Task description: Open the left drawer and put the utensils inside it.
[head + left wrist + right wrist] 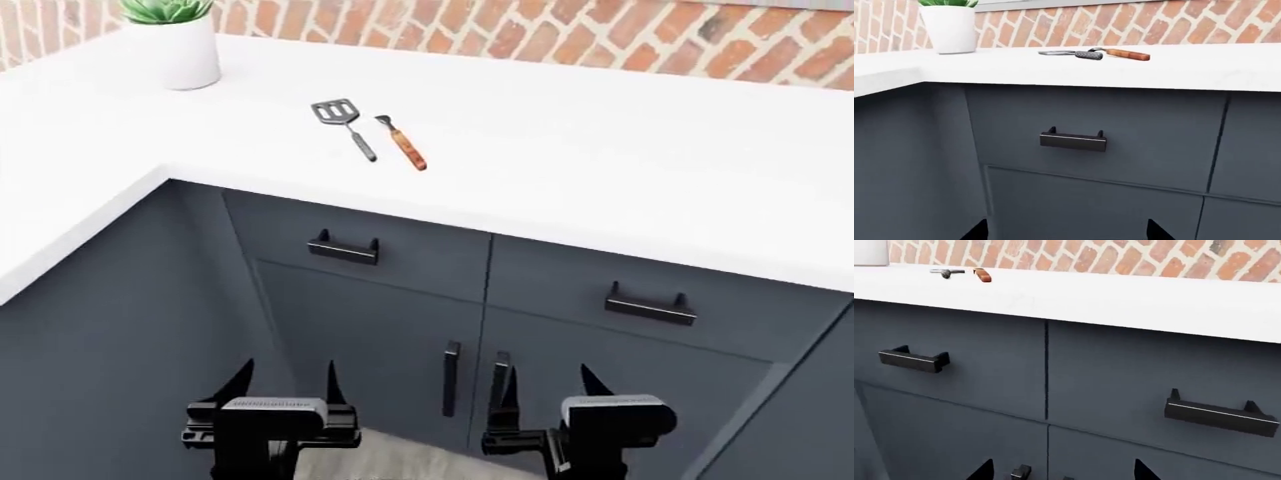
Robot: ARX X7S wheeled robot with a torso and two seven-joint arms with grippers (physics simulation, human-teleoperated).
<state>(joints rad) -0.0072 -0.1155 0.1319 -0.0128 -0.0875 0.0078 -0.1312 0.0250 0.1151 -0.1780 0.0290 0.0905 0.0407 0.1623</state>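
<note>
The left drawer (414, 250) is closed under the white counter, its black bar handle (343, 247) facing me. On the counter above it lie the utensils: a grey slotted spatula (344, 122) and a wooden-handled fork (404, 145), side by side. My left gripper (286, 372) hangs open low in front of the cabinet, below the handle and apart from it. The left wrist view looks straight at the drawer handle (1073, 141), with the open left gripper (1067, 231) holding nothing. My right gripper (547, 378) is open too, near the door handles.
A white plant pot (171, 45) stands at the counter's back left against the brick wall. A second drawer with its own bar handle (650, 305) sits to the right. Below are cabinet doors with vertical handles (451, 378). A corner cabinet side (107, 330) closes in at left.
</note>
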